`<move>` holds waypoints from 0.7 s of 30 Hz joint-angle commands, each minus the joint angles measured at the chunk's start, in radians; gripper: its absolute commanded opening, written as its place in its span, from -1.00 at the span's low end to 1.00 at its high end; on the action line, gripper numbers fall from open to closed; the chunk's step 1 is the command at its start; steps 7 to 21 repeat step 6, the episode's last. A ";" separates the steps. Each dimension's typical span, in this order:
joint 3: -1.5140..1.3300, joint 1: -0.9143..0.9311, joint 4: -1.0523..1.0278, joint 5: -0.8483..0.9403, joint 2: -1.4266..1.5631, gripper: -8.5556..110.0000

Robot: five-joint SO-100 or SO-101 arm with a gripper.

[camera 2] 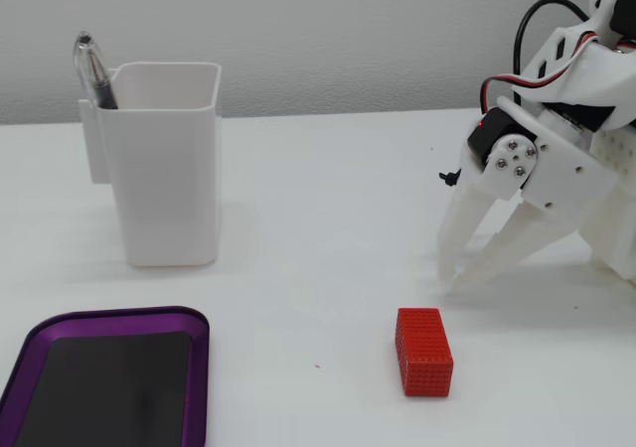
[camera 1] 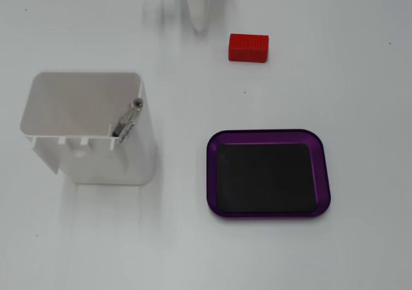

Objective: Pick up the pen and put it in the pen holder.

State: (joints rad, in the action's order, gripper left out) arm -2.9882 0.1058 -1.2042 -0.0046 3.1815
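The pen (camera 1: 127, 119) stands inside the white pen holder (camera 1: 106, 164), leaning in a corner of it. In a fixed view its clear cap end (camera 2: 91, 68) sticks up above the holder's (camera 2: 169, 179) left rim. My gripper (camera 2: 453, 280) is at the right, well away from the holder, with its white fingertips together on the table and nothing between them. In a fixed view only its tip (camera 1: 199, 24) shows at the top edge.
A red block (camera 2: 424, 352) lies on the table just in front of the gripper; it also shows in a fixed view (camera 1: 248, 48). A purple tray with a black inside (camera 1: 270, 134) sits beside the holder, at the lower left in a fixed view (camera 2: 109, 316).
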 commanded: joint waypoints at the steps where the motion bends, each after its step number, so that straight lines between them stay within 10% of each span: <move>1: -0.002 -0.002 0.015 -0.005 0.005 -0.86; 21: -0.002 -0.002 0.015 -0.005 0.005 -0.86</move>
